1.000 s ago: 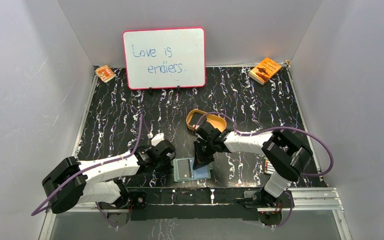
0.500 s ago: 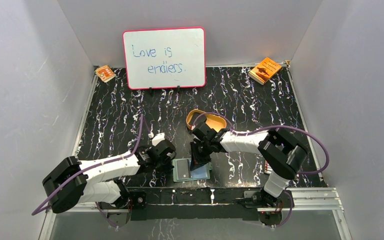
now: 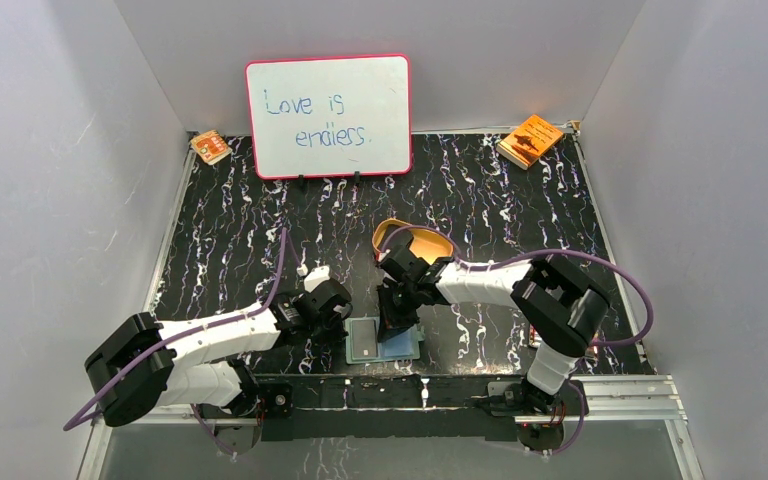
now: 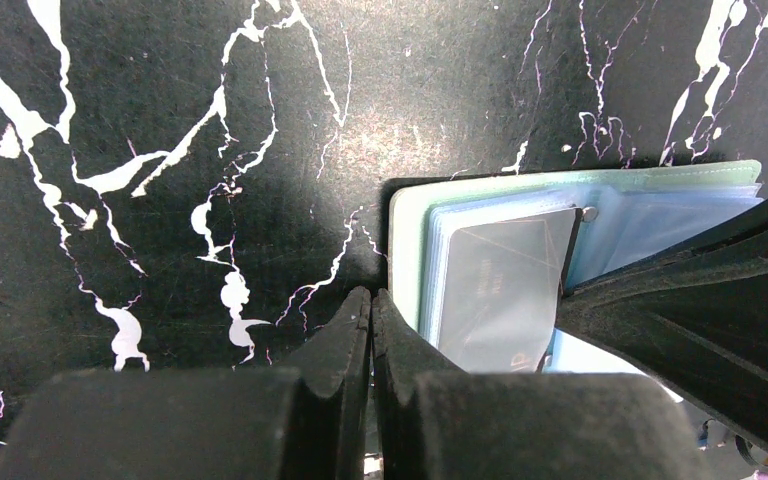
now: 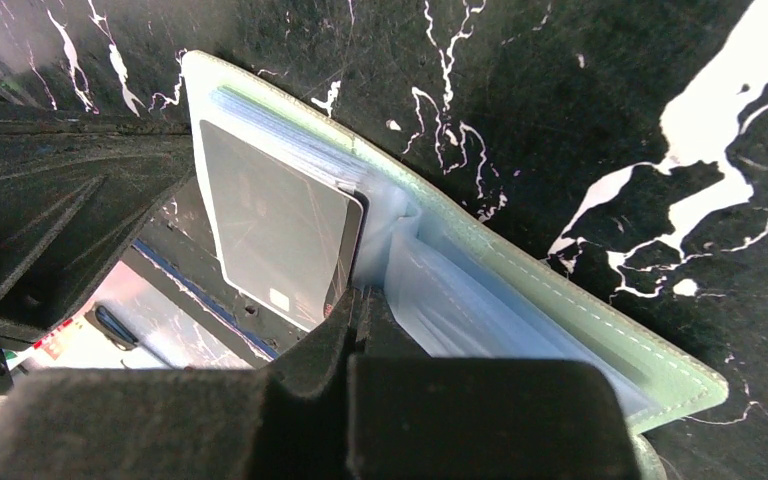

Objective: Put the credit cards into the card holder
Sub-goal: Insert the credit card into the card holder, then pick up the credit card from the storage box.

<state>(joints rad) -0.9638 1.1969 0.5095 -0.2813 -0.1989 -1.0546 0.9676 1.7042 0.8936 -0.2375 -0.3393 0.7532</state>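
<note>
Right hand [image 5: 360, 300] is fully closed, fingers pressed together with nothing pinched between them. Tips sit at the inner fold of the card holder [image 5: 520, 300], touching or just beside the lower inner corner of the credit card [image 5: 275, 235].

Card lies flat on the holder's left half, over the stack of clear sleeves. Long axis runs near-to-far, parallel to the fold. Can't tell if it is already inside the top sleeve or only resting on it.

Holder lies open and flat at the near edge of the surface [image 4: 160, 150], between the two arms, right half empty.

Left hand [image 4: 371, 305] is also closed and holds nothing. Its tips are just beside the holder's outer left edge; contact can't be confirmed.

Key relation: the card lies to the left of the right hand, which is right at the card's fold-side long edge and is the nearer hand. Likely next move is a sideways push away from the fold toward the outer edge, with the left hand bracing that side. Risk is the holder sliding or the card riding up over the sleeve.

Farther back, a tan tray [image 3: 415, 240] sits just behind the right wrist, and a whiteboard [image 3: 328, 115] stands at the far edge.
</note>
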